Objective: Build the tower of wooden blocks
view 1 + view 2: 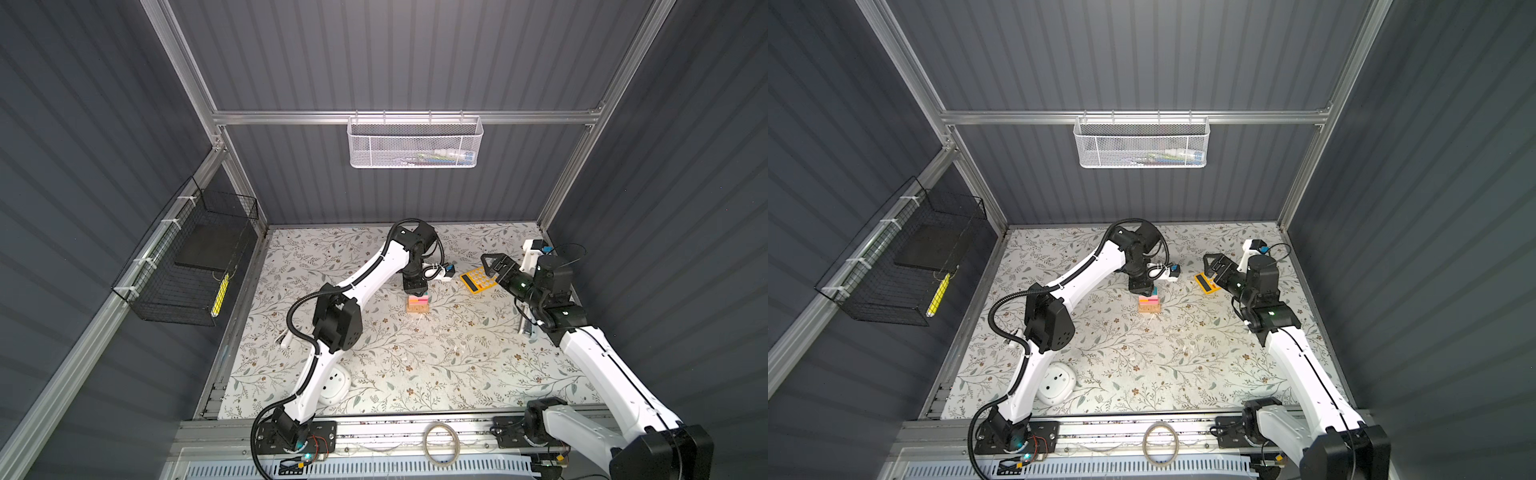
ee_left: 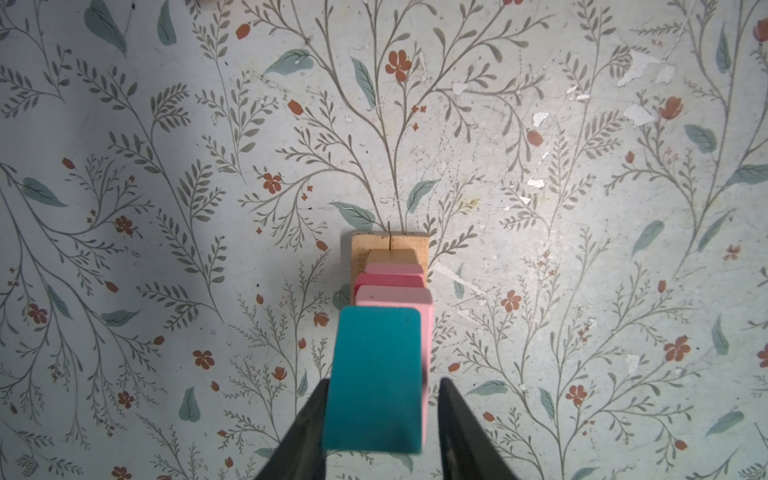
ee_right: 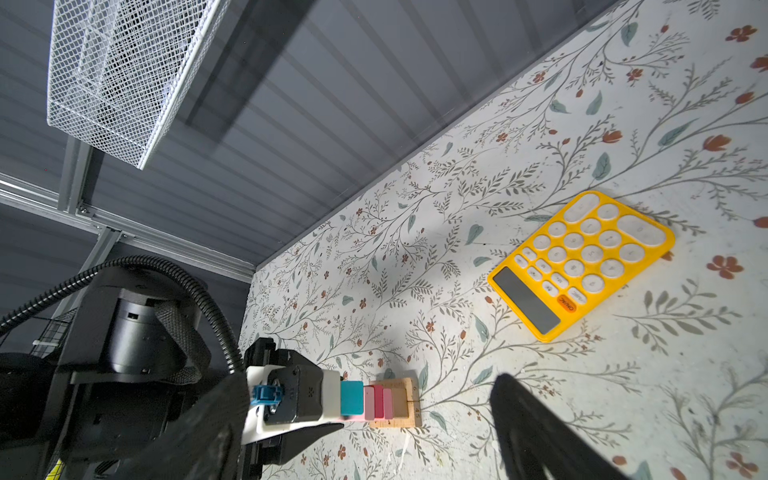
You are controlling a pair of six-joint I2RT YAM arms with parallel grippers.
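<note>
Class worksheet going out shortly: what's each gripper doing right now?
Left gripper: open, fingers straddling the teal block, not clamped.
Right gripper: open, holding nothing.

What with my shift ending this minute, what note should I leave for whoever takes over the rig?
Left gripper: jaws straddle the teal block at the top of the tower. A gap shows on one side, so the grip is unclear.
Right gripper: open, empty, near the calculator.
Blocks: none loose in view. The tan base and the orange, red and pink layers are stacked.
Done: all layers up, and the teal block looks seated on the top pink slab.
Left: check that the teal block sits squarely, let go, then lift the left arm clear without bumping the tower.
</note>
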